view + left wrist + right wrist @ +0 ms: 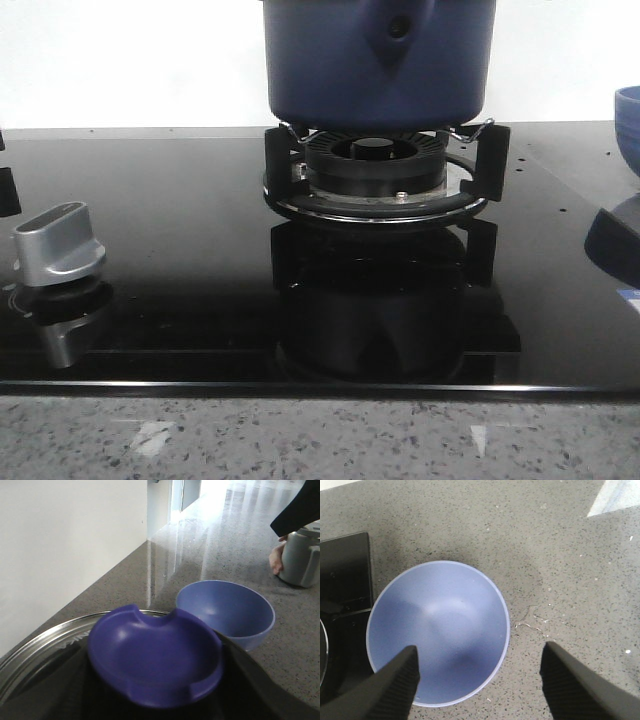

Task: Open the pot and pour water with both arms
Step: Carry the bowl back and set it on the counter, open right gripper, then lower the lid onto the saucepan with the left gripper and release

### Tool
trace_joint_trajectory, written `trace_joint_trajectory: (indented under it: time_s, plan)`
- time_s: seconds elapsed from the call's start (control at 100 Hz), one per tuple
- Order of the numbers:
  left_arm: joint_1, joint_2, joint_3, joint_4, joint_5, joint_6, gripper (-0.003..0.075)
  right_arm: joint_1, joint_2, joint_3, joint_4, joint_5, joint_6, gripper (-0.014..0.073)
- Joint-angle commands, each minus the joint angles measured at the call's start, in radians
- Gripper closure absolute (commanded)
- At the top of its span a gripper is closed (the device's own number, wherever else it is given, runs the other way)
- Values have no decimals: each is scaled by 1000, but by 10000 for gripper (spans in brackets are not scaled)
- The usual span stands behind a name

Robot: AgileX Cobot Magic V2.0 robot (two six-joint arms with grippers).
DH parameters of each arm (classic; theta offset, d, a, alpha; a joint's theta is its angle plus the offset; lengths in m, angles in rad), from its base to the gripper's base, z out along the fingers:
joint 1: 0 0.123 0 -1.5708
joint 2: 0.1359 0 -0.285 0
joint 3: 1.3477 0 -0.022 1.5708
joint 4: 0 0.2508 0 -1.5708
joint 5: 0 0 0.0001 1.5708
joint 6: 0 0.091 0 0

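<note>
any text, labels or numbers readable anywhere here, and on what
None can be read in any view.
The pot, the knob and the bowl show no print.
Faint marks on the steel rim in the left wrist view are too blurred to read.

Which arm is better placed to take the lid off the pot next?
Left. Its wrist camera sits right over the lid's blue knob and steel rim; the right gripper hangs open above the blue bowl, off the stove.
</note>
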Motion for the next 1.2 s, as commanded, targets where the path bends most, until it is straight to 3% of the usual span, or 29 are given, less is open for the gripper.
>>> trace_joint_trajectory:
  time_s: [0.0,1.01,1.11,1.19]
  plan:
    - [-7,-55,-40,-99,11,9,454,-6,-25,-33,16,-42,-7,128]
    - [-7,-32,-40,-80,29,7,453,-6,-25,-33,22,-42,-7,128]
    - [-7,-32,-40,-80,29,1,410,-6,-25,-33,24,-42,-7,128]
    - [-7,-32,-40,-80,29,1,334,-4,-25,-33,24,-42,-7,128]
